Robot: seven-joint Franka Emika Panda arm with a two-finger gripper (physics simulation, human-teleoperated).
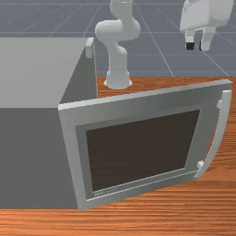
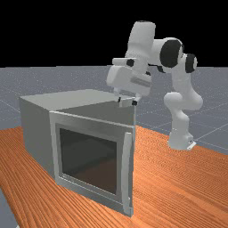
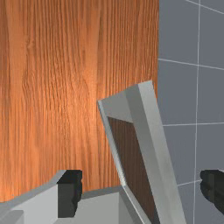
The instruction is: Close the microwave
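Microwave (image 1: pixel 32 156): on the table (image 1: pixel 184 205), door (image 1: pixel 138 110) swung out, ajar.
Gripper (image 1: pixel 197 46): 2 fingers spread, nothing grasped, higher than the door.
Door feel: rigid; we expect an easy hinge swing, smooth face perhaps slippery.
Handle (image 1: pixel 223 120): stiff bar, free edge; graspable.
Contact: we favour pushing the outer face beside it, for leverage.

From across the table (image 1: pixel 184 216), the front view faces the Panda arm (image 1: pixel 117 60), close to the microwave door (image 1: pixel 145 147); the far view stands farther back, sharing that door's front. The wrist view looks down — past the gripper (image 1: pixel 196 46) — onto door and tabletop.
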